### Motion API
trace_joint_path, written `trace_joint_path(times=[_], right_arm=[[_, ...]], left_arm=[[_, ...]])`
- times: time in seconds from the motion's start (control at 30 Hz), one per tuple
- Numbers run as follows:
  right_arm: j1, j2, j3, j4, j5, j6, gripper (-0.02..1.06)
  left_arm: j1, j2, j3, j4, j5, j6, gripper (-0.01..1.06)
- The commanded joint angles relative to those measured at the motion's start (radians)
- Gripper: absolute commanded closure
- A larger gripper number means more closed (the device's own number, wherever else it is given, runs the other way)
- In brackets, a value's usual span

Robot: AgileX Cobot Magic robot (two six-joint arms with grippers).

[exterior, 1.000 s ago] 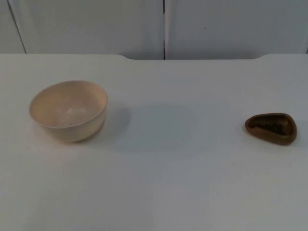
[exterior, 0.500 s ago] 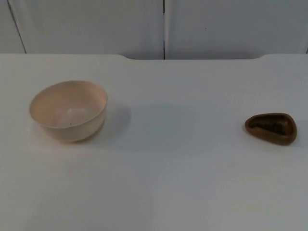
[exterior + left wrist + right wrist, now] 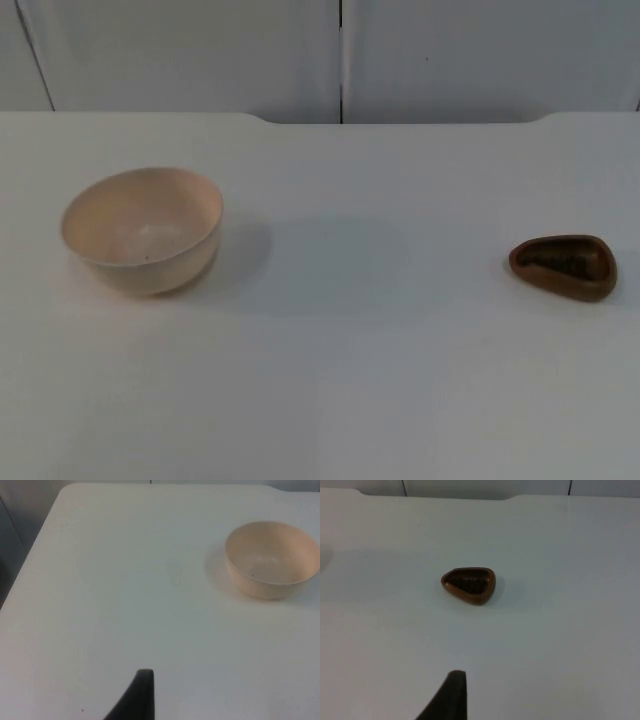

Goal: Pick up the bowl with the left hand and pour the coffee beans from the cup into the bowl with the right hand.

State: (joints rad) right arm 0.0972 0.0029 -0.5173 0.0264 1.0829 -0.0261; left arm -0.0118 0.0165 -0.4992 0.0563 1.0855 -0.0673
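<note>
A cream bowl (image 3: 142,230) stands upright and empty on the left half of the white table. In the left wrist view the bowl (image 3: 272,560) lies well ahead of my left gripper (image 3: 142,692), which hangs apart from it over bare table. A small brown wooden cup (image 3: 563,266), teardrop-shaped with dark coffee beans inside, rests at the right side of the table. The right wrist view has the cup (image 3: 469,585) some way ahead of my right gripper (image 3: 452,692), with a clear gap between them. Neither gripper touches anything.
The grey partition wall (image 3: 340,60) closes off the back of the table (image 3: 350,380). The table's left edge (image 3: 30,560) runs beside the left gripper, with a dark drop beyond it. White surface separates the bowl and the cup.
</note>
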Motion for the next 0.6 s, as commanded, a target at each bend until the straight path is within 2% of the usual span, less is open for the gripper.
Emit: trace_joint_path(times=[0.0,0.27,0.57], right_arm=[[-0.007,-0.003,0.001,0.005,-0.004,-0.001,-0.01],[-0.007,-0.003,0.001,0.005,-0.004,-0.001,-0.01],[-0.007,-0.003,0.001,0.005,-0.004,0.001,-0.01]], left_arm=[[0.003,0.007,0.005,-0.004,-0.009,0.002,0.00],[0.003,0.084,0.000,-0.041,-0.015,0.004,0.00],[0.003,0.226,-0.058,-0.084,-0.069,0.033,0.00]])
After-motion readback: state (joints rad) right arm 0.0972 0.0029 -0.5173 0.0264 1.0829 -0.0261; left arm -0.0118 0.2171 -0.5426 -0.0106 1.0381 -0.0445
